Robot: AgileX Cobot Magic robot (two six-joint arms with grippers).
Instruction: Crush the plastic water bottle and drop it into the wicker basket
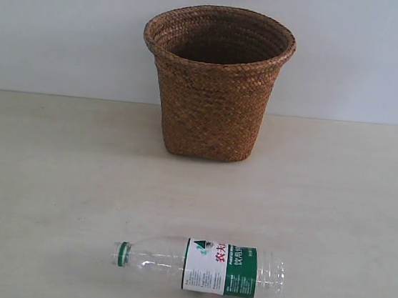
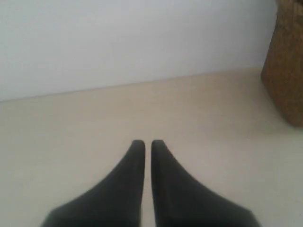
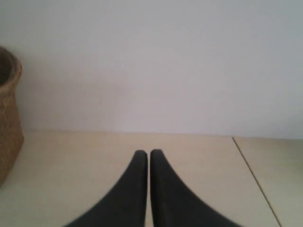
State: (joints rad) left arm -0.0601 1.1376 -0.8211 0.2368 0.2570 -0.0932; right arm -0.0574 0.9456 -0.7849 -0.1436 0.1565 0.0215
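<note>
The plastic water bottle (image 1: pixel 200 266) lies on its side near the table's front edge, uncrushed, its green neck ring pointing left and its green-and-white label in the middle. The wicker basket (image 1: pixel 215 82) stands upright behind it against the wall; a piece of the basket (image 2: pixel 285 66) shows in the left wrist view and a piece of the basket (image 3: pixel 8 118) in the right wrist view. My left gripper (image 2: pixel 147 143) is shut with nothing in it, over bare table. My right gripper (image 3: pixel 148 152) is likewise shut and holds nothing. Neither gripper appears in the exterior view.
The pale wooden table (image 1: pixel 52 175) runs back to a white wall (image 1: pixel 69 26). A thin dark seam (image 3: pixel 251 175) crosses the tabletop beside my right gripper.
</note>
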